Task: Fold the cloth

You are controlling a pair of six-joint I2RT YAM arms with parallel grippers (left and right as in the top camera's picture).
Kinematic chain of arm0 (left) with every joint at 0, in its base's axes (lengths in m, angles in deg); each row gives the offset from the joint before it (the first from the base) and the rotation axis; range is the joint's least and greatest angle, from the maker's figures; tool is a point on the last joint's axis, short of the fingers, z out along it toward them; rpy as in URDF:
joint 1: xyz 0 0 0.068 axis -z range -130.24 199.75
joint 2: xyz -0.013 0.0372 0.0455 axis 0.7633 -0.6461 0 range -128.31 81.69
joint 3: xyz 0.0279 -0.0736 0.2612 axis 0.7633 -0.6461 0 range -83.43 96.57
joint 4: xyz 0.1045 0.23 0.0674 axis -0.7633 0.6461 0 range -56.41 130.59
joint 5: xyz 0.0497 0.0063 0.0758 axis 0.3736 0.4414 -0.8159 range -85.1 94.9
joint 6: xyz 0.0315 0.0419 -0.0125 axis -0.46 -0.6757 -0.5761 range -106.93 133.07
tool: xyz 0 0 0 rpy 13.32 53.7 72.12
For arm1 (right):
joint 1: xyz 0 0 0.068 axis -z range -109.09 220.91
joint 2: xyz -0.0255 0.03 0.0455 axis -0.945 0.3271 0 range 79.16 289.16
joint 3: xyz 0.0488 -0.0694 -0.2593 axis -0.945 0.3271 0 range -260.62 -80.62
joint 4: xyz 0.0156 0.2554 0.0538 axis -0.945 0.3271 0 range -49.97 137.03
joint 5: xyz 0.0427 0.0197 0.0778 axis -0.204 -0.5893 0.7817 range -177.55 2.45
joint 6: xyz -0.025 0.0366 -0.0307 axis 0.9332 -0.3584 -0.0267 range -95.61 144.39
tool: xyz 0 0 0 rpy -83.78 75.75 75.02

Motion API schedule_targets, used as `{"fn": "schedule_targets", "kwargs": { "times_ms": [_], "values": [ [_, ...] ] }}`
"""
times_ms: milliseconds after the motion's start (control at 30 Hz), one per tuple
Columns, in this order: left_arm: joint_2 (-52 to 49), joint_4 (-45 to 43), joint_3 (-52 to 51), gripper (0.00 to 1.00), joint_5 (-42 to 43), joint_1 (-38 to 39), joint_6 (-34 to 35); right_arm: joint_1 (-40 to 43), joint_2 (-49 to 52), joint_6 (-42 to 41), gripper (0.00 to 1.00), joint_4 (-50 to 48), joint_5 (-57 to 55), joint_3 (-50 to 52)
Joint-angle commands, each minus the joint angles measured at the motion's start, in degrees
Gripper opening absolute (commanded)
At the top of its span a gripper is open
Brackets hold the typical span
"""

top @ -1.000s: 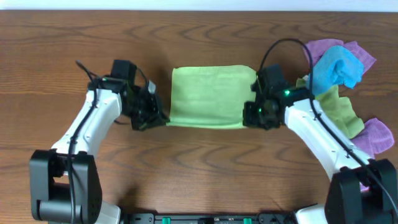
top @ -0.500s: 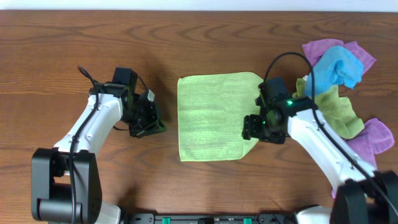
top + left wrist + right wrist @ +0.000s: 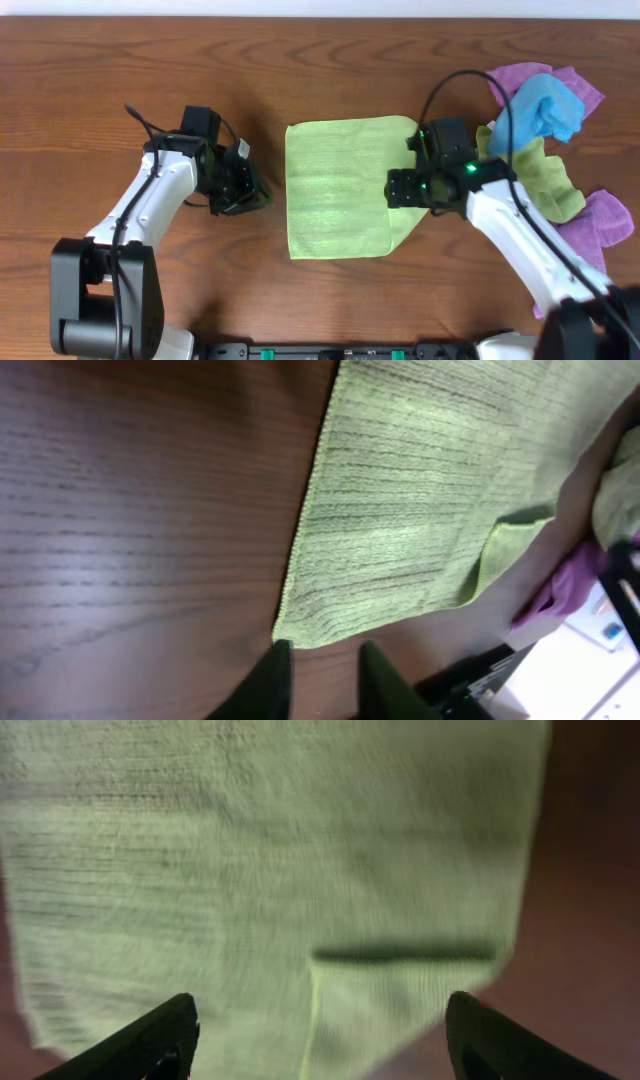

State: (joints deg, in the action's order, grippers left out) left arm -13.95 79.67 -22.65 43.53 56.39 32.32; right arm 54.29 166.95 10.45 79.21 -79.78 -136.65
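The lime-green cloth (image 3: pixel 335 185) lies spread flat on the wooden table, and its front right corner is doubled over in a small flap (image 3: pixel 400 1000). My left gripper (image 3: pixel 257 197) hovers above the table just left of the cloth, apart from it. Its jaws are slightly parted, with only bare wood between them (image 3: pixel 320 665). The cloth's near corner (image 3: pixel 300 630) lies further to the front and to the right of its fingertips. My right gripper (image 3: pixel 394 189) hovers over the cloth's right edge, and in the right wrist view it stands wide open (image 3: pixel 320 1020) above the fabric, holding nothing.
A heap of other cloths sits at the right of the table: purple (image 3: pixel 530 75), blue (image 3: pixel 542 108), duller yellow-green (image 3: pixel 548 178) and another purple one (image 3: pixel 603 220). The right arm reaches across in front of this heap.
Both grippers have let go of the cloth, which now lies longer toward the front. The left gripper barely moved and its jaws parted. The right gripper opened wide and shifted slightly back.
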Motion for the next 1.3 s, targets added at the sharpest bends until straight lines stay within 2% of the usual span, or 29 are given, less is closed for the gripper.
{"fn": "schedule_targets", "kwargs": {
  "times_ms": [0,133,200,300,567,633,700,967,1100,1267],
  "values": [
    [0.8,0.2,0.0,0.34,1.6,-0.2,-0.4,0.1,3.4,10.4,0.79,-2.5,-0.5,0.0],
    [0.8,0.2,0.0,0.57,2.4,-0.2,-0.4,0.1,6.3,12.3,0.78,-3.5,-0.5,0.0],
    [0.8,0.1,0.0,0.73,3.2,-0.2,-0.4,0.1,7.5,13.0,0.77,-3.3,-0.5,0.0],
    [0.8,0.1,0.0,0.80,3.4,-0.2,-0.4,0.1,9.0,14.8,0.75,-3.3,-0.5,0.0],
    [0.8,0.1,0.0,0.84,3.4,-0.2,-0.4,0.1,11.2,16.0,0.66,-1.6,0.2,0.0],
    [0.8,0.1,0.0,0.84,3.4,-0.2,-0.4,0.1,11.2,16.0,0.57,-0.5,0.3,0.0],
    [0.8,0.0,0.0,0.85,3.4,-0.2,-0.4,0.1,11.2,16.0,0.52,1.0,0.3,0.0],
    [0.8,-0.5,0.0,0.85,3.4,-0.2,-0.4,0.1,11.2,16.0,0.48,3.3,1.5,0.0],
    [0.8,-0.5,0.0,0.85,3.4,-0.2,-0.4,0.1,11.2,16.0,0.53,1.2,1.5,0.0],
    [0.8,-0.5,0.0,0.85,3.4,-0.2,-0.4,0.0,11.2,16.0,0.54,1.3,1.5,0.0]
  ]
}}
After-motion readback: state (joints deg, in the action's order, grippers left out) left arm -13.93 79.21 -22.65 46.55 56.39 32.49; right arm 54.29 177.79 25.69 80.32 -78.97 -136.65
